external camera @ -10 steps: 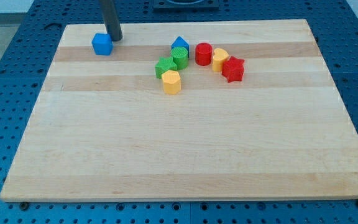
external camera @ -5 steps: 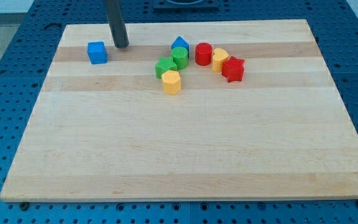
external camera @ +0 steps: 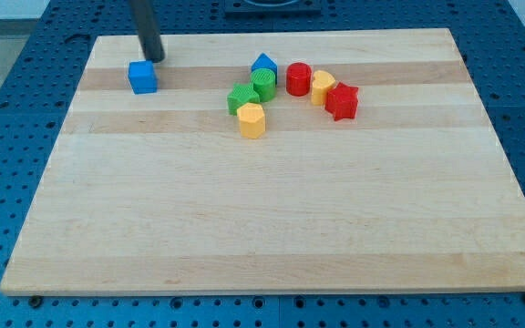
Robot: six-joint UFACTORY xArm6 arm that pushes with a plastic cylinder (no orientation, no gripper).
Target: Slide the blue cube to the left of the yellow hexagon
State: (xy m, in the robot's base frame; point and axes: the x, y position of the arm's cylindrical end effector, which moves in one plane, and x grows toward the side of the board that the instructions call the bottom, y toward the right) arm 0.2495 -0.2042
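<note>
The blue cube sits near the top left of the wooden board. The yellow hexagon lies well to its right, at the lower edge of a cluster of blocks. My tip rests on the board just above and slightly right of the blue cube, very close to its top right corner. The dark rod rises from it out of the view's top.
The cluster right of centre holds a green block, a green cylinder, a blue pointed block, a red cylinder, a yellow block and a red star-like block. Blue pegboard surrounds the board.
The blue cube shifted left and down between the first two frames, then stayed put. My tip moved right, then back left to just above the cube.
</note>
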